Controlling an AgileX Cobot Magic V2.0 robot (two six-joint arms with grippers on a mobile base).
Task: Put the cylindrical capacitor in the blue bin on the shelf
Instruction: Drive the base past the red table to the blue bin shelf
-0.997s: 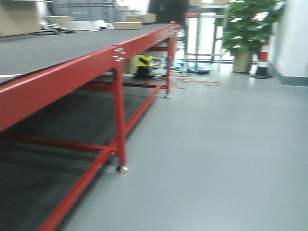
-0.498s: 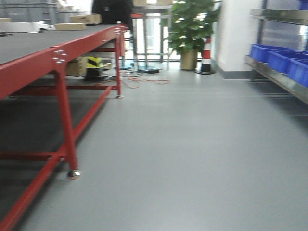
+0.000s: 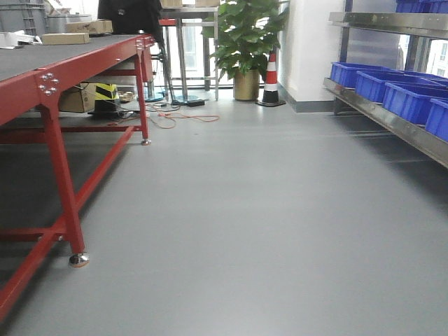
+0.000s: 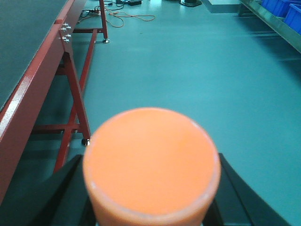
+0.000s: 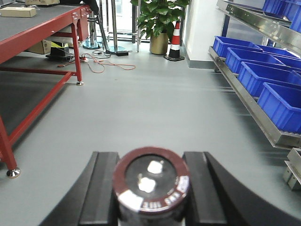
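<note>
The right gripper [image 5: 150, 195] is closed around the cylindrical capacitor [image 5: 149, 181]. The left gripper [image 4: 150, 202] hugs an orange cylinder [image 4: 151, 157]. The blue bins [image 5: 282, 106] on the shelf [image 5: 254, 109] sit at two o'clock, well apart. Pick-up looks done; going over and dropping remain.

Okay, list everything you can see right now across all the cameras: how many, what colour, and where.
long red steel-framed table with dark top: one, red and dark grey, left side
flat cardboard boxes: at least two, tan, far end of the table
shiny stainless steel shelf: one, silver, right side
blue plastic bins: at least four, blue, lower shelf tier; more above
potted leafy plant: one, green, far end
striped traffic cone: one, orange and white, beside the plant
loose cable: one, orange, floor by the table's far leg
orange cylinder: one, in the left end effector
black cylindrical capacitor: one, maroon-rimmed, in the right end effector
left end effector: black, gripping
right end effector: black, gripping
</note>
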